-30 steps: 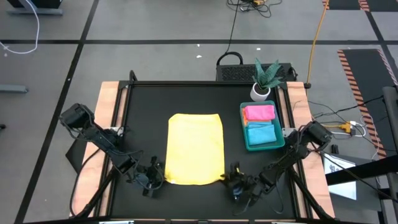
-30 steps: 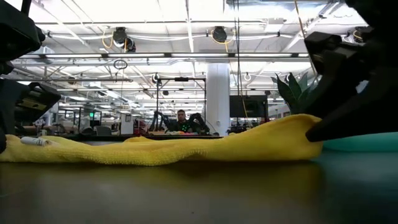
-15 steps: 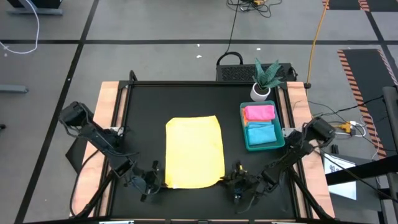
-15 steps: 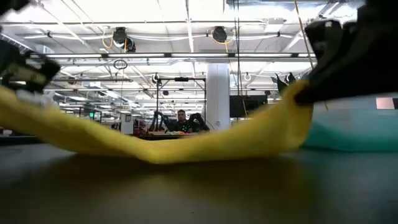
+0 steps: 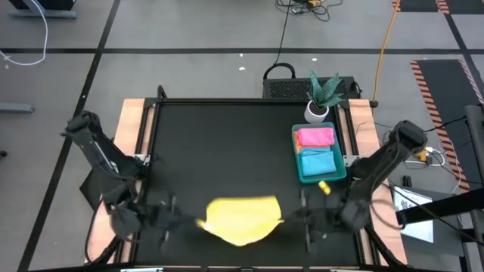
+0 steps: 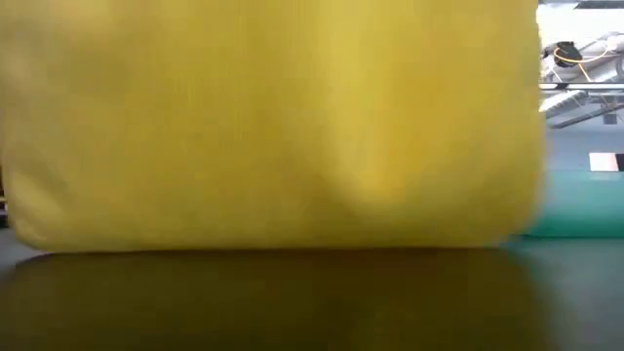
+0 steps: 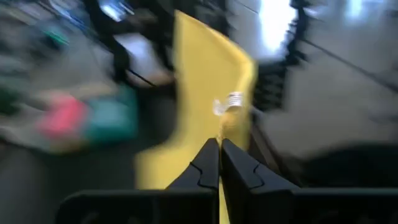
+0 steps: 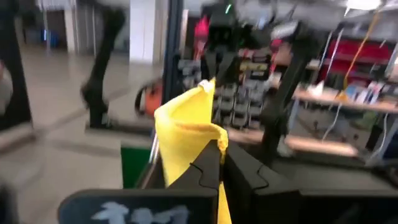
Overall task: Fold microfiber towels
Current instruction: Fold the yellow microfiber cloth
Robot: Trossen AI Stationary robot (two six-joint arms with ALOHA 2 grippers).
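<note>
yellow towel (image 5: 242, 219) up off the table, pinched at both near corners – first fold in hand.

left gripper (image 7: 219, 149) clamped tight on one corner, right gripper (image 8: 219, 152) clamped tight on the other, cloth stretched between the two sets of fingertips and hanging below them in front of the low camera. both arms raised and reaching inward at the near edge, wrists level. next up, probably: carrying the held edge forward over the far edge and laying it down even. pink towel (image 5: 315, 137) and light blue towel (image 5: 318, 161) waiting in the green tray (image 5: 296, 168), well beyond the right fingers.
</note>
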